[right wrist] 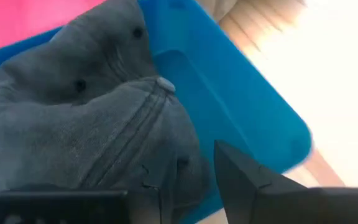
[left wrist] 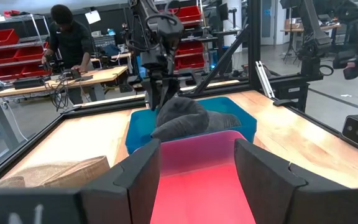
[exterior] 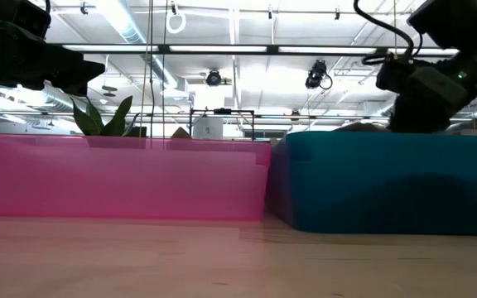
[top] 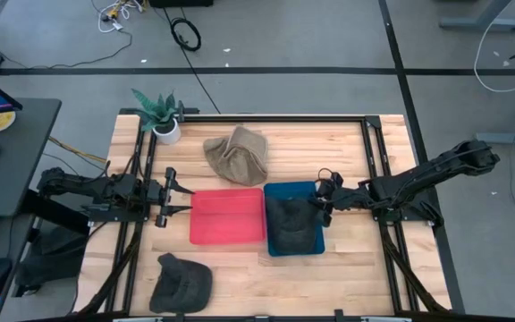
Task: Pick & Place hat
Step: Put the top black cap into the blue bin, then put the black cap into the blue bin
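On the left of the wooden table, made of pale planks with a dark metal frame, a small potted plant with pointed green leaves is seen in a white pot at the far corner. At the near edge, a dark grey hat of soft cloth is laid flat on the wood. The left gripper is held just beside the left wall of the red bin; its two dark, angular fingers are partly open and nothing is held between them. The red bin is a shallow rectangular tray of smooth plastic, and its walls are seen as translucent pink in the low view. Behind it, a tan hat of coarse woven fabric is laid crumpled on the table, apart from the bins.

Just beside the red bin, touching or almost touching it, the blue bin of the same smooth plastic is placed. A grey hat of soft, stitched cloth with small eyelets is found inside it, folded and bulging above the rim. The right gripper is positioned at the blue bin's right edge, over the grey hat. Its fingers are partly closed, and the hat's cloth is seen pinched between them in the right wrist view.
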Robot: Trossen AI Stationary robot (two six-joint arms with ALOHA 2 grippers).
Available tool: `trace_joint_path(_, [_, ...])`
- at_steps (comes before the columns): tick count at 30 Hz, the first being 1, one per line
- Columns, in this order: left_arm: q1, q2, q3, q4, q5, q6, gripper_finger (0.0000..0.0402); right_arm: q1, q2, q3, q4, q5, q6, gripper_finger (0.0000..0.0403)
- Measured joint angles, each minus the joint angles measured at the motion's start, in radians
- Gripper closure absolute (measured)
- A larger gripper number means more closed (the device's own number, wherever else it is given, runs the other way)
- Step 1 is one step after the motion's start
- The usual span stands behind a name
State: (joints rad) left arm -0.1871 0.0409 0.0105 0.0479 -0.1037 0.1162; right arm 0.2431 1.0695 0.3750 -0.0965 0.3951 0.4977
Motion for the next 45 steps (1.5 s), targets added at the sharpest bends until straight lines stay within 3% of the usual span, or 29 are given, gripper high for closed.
trace_joint_path(8, [0.0, 0.0, 0.0, 0.0, 0.0, 0.0, 0.0193, -0.026, 0.003, -0.014, -0.003, -0.047, -0.009, 0.0292])
trace_joint_path(18, [0.0, 0.0, 0.0, 0.0, 0.0, 0.0, 0.0193, -0.101, 0.083, -0.014, 0.131, -0.038, -0.062, 0.0292])
trace_joint_path(28, [0.0, 0.0, 0.0, 0.0, 0.0, 0.0, 0.0193, -0.106, 0.054, -0.015, 0.432, -0.037, -0.252, 0.0292])
trace_joint_path(34, [0.0, 0.0, 0.0, 0.0, 0.0, 0.0, 0.0193, -0.106, 0.049, -0.015, 0.517, -0.024, -0.258, 0.0292])
trace_joint_path(45, [0.0, 0.0, 0.0, 0.0, 0.0, 0.0, 0.0193, -0.113, -0.081, -0.015, 0.805, -0.018, -0.602, 0.0292])
